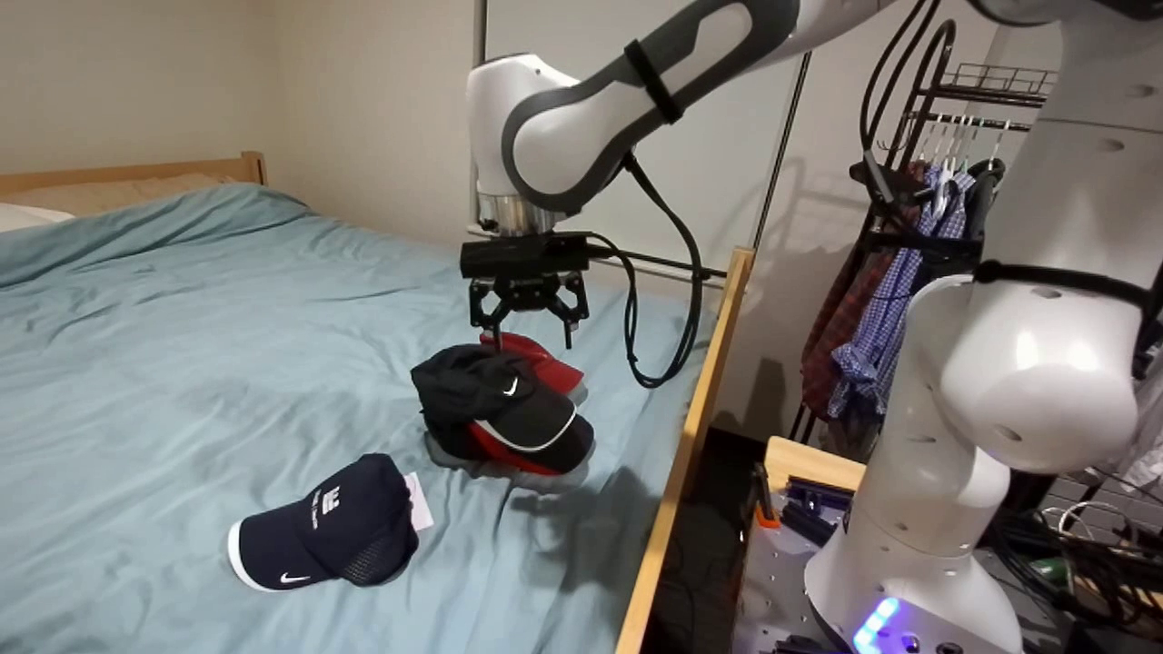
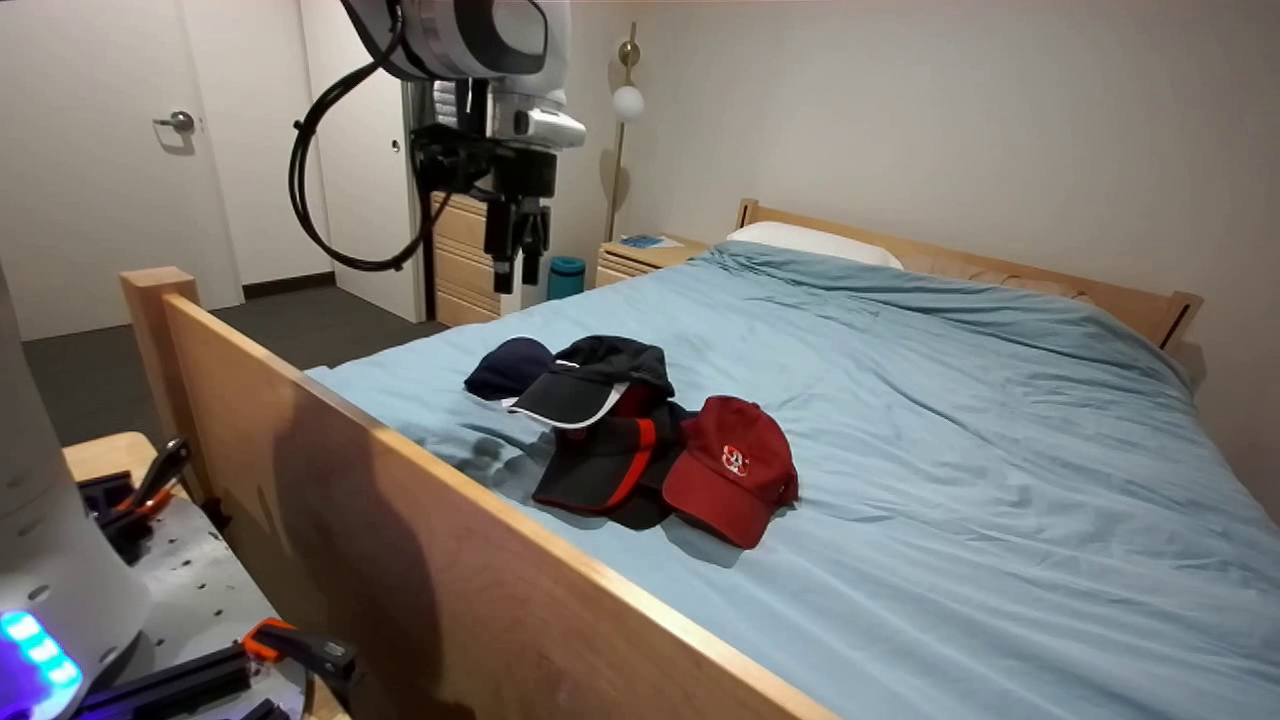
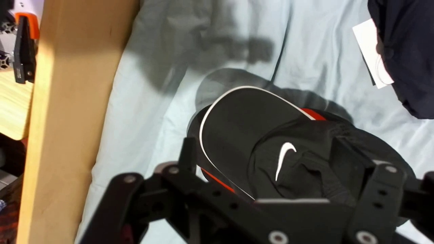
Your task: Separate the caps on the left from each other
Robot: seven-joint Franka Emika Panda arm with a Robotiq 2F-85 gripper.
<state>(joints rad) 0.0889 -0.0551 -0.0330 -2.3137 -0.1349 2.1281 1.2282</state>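
Headboard (image 1: pixel 136 173), pale wood: in an exterior view, left of the black cap (image 1: pixel 477 386) and well behind it.

Bed cover (image 1: pixel 227 363), blue-grey, creased: beneath the black cap's pile, spreading to its left.

Navy cap (image 1: pixel 354 522), white-edged brim, white swoosh, pale tag (image 1: pixel 421 501) at the back: left of the black cap, nearer the camera, apart from it.

Black cap, crown dented, white swoosh, white line round the brim: top of the pile, brim towards the right.

Red-striped cap (image 2: pixel 585 475), black: directly under the black cap, its brim showing below.

Dark brim (image 2: pixel 643 512), remainder hidden: lower than the black cap, at the bottom of the same pile.

Gripper (image 1: pixel 533 338), black, two-fingered: above the black cap and clear of it; released, fingers spread. In the wrist view the fingers (image 3: pixel 351 161) appear to either side of the black cap's swoosh.

Red cap (image 1: pixel 548 365), emblem (image 2: pixel 735 460) on the front: just behind the black cap; contact between the two cannot be told.

Bed board (image 1: pixel 690 436), wood: right of the black cap, apart.

Shirts (image 1: pixel 877 327), hanging, one blue-checked: farther right of the black cap.

Robot base (image 1: pixel 909 581), white, blue light lit: well right of the black cap.
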